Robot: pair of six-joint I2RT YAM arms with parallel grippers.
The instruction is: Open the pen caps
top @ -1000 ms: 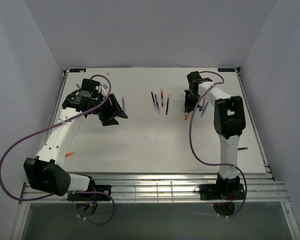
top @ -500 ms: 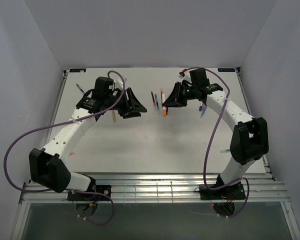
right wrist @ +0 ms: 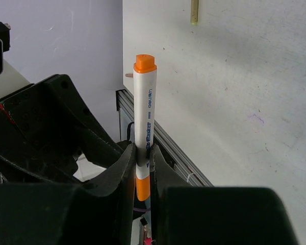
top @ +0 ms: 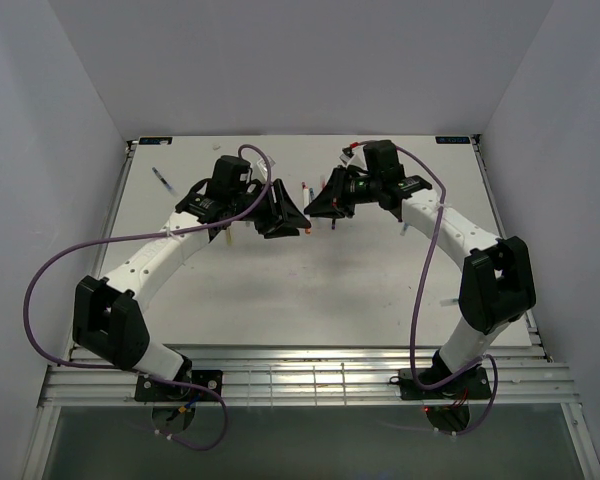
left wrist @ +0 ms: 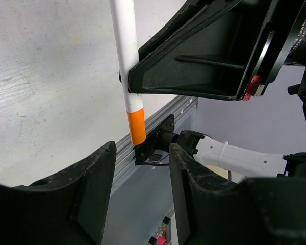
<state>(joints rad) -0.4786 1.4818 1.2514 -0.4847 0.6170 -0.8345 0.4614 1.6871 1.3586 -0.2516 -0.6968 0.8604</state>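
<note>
**A:** What does the step in hand call for, taken from the left?

**B:** The left gripper (left wrist: 142, 150) is seen with its fingers (left wrist: 86, 194) apart. The orange plastic cap (left wrist: 136, 125) hangs just above the gap between them and is not yet enclosed. It is judged that the cap should be taken fully between the pads and gripped on the orange alone, not on the white barrel. It should then be drawn straight along the pen's axis. A sideways pull could bend the thin barrel or twist it out of the other grip.

**A:** And where is the pen held?

**B:** The white plastic pen (right wrist: 144, 117) is clamped by the right gripper (right wrist: 143, 154), whose fingers are pressed together on the barrel just beside the cap. The rest of the barrel and a small orange end plug stand free on the far side. A hold so near the cap is thought good, since little barrel is left to flex.

**A:** How are the arms posed?

**B:** In the top view the left arm (top: 150, 265) is stretched forward and inward from its base, with the wrist turned to the right. The right arm (top: 450, 235) is bent at a raised elbow and angled to the left. The two grippers are set nose to nose over the far middle of the white table (top: 280, 290), and the pen is held clear of it, as far as can be judged.
</note>
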